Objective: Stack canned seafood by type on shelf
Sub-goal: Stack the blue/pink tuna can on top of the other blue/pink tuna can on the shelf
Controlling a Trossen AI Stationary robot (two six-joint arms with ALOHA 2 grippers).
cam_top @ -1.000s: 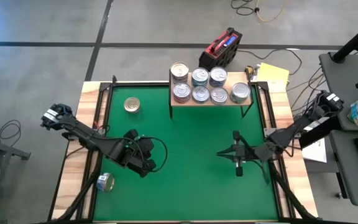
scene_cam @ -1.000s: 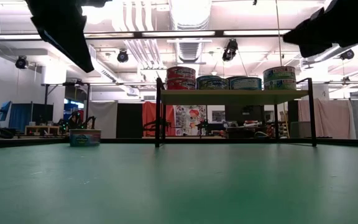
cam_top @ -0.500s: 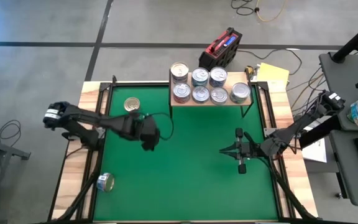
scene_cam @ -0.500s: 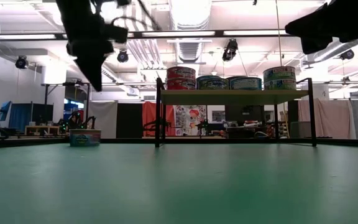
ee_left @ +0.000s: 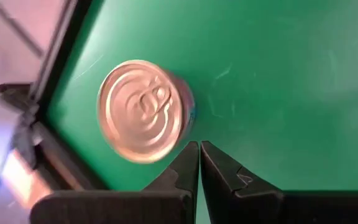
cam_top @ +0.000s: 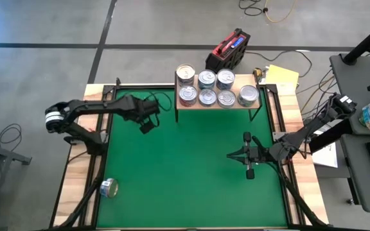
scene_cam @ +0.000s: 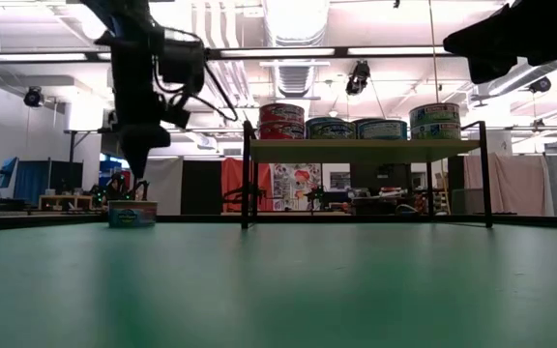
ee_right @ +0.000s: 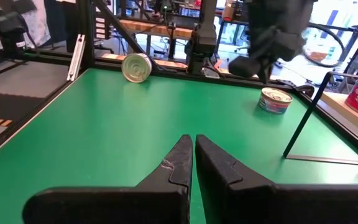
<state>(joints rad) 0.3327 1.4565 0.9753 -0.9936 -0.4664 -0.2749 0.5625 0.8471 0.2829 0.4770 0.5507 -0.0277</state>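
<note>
An upright gold-topped can (ee_left: 143, 109) is found on the mat's far left, just beside and left of the left gripper (ee_left: 199, 163), whose fingers are pressed together, empty. The shelf (cam_top: 218, 106) lies to its right. The right gripper (cam_top: 247, 160), likewise closed, is parked well apart.

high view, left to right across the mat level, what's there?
Tipped can near the front-left corner → left hand, shut, beside the upright gold-topped can → shelf carrying several cans → right hand, shut, above bare mat.
</note>
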